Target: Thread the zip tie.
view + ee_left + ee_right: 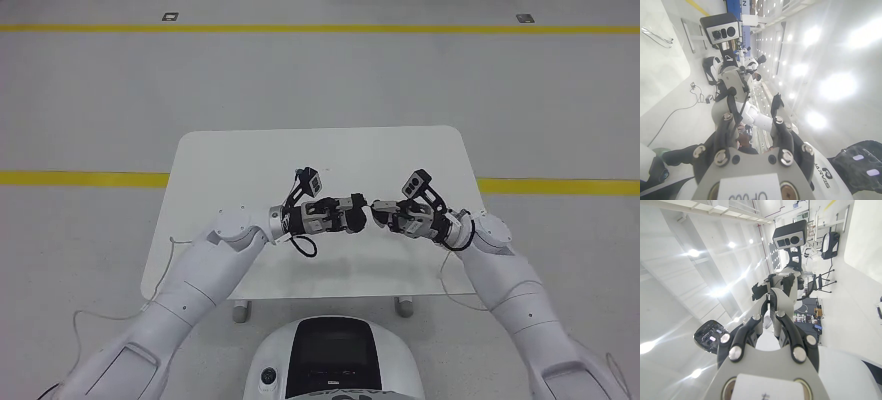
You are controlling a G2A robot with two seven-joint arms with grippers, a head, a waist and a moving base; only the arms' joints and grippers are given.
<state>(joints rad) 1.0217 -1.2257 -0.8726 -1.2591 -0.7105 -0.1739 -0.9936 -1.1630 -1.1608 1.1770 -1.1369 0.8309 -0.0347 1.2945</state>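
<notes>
Both arms are raised over the middle of the white table (pixel 250 170), their ends pointing at each other and almost tip to tip above its near half. The left gripper (pixel 361 215) is about half open, its two black fingers (pixel 776 102) standing apart with nothing seen between them. The right gripper (pixel 379 209) faces it from just beside; its fingers (pixel 772 300) are drawn close together, and whether anything is pinched between them cannot be made out. In the left wrist view, two thin pale strips with small dark ends, seemingly the zip ties (pixel 659 37), lie flat on the table near one of its rounded corners. They lie side by side, well apart from both grippers and touched by neither
</notes>
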